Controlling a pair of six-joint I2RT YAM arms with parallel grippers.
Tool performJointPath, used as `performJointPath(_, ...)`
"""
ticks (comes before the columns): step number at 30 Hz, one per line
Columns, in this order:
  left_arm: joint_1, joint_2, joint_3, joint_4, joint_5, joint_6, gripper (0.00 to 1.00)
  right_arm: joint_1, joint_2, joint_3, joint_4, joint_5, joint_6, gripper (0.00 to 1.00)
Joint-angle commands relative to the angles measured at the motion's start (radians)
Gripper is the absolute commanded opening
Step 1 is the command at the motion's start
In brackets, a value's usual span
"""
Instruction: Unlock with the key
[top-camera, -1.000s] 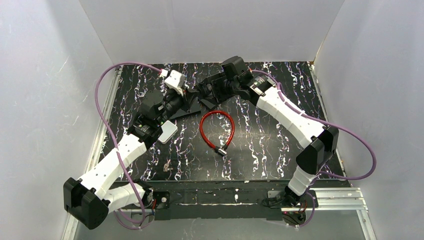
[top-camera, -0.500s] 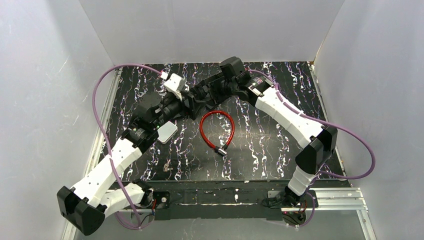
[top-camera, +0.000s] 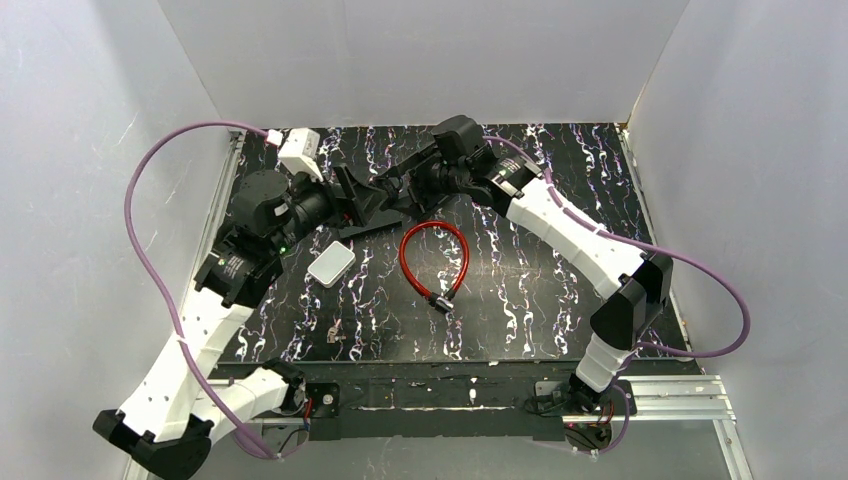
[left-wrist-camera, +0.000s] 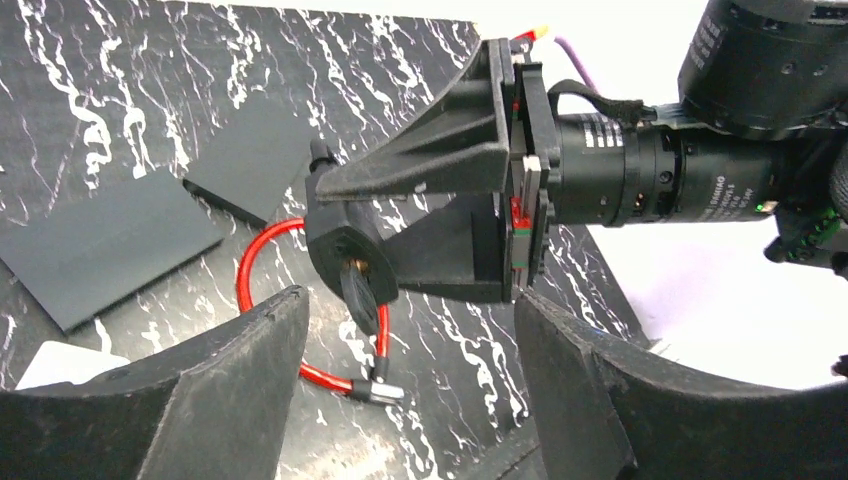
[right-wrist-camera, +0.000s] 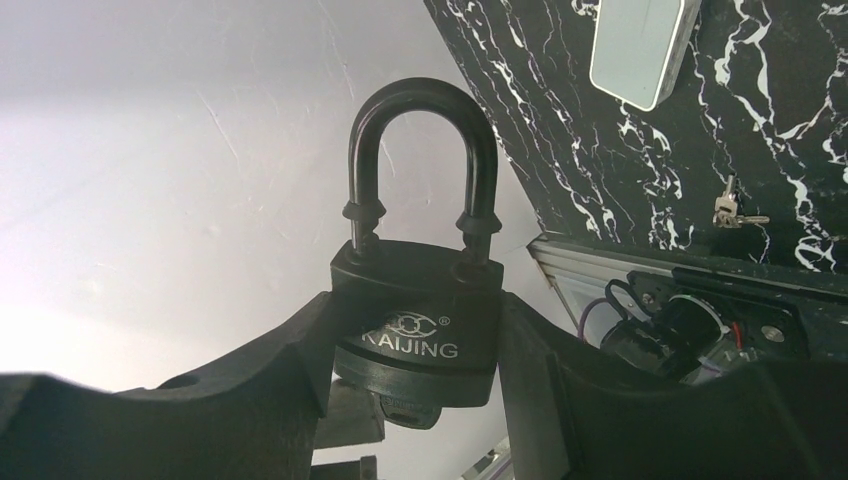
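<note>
Lower left of centre in the overhead view, the tiny silvery metal key (top-camera: 335, 334) on its small ring lies on the black marbled mat (top-camera: 520, 300). The left gripper (top-camera: 378, 205), jaws wide and empty, hovers up-frame, facing the black padlock (right-wrist-camera: 420, 300) clamped in the right gripper (right-wrist-camera: 415, 335). The key is down-frame, nearer the left arm. Its long axis is too small to read.

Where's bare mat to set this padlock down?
Right of the red cable lock, out to the right arm, is bare; so is the near strip right of the key ring. Crowded far left: left gripper, right gripper holding the padlock, white box.
</note>
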Motion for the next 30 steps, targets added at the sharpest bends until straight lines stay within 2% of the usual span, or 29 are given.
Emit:
performJointPath(1,0.017,0.001,0.073,-0.206,0.058,-0.056,0.74,-0.012,-0.07,0.038,0.098,0.001,-0.043,0.01)
performJointPath(5,0.032,0.049,0.178,-0.341,0.038,-0.059,0.74,-0.013,-0.063,0.066,0.077,0.005,-0.093,0.01)
performJointPath(17,0.044,0.242,0.412,-0.461,0.099,-0.066,0.69,-0.014,-0.071,0.107,0.084,-0.025,-0.273,0.01)
performJointPath(22,0.046,0.245,0.406,-0.451,0.097,-0.059,0.67,-0.014,-0.095,0.106,0.077,-0.016,-0.331,0.01)
performJointPath(26,0.046,0.263,0.403,-0.461,0.103,-0.051,0.61,-0.014,-0.104,0.099,0.092,-0.035,-0.337,0.01)
performJointPath(30,0.046,0.267,0.384,-0.437,0.091,-0.061,0.61,-0.014,-0.11,0.092,0.123,-0.059,-0.338,0.01)
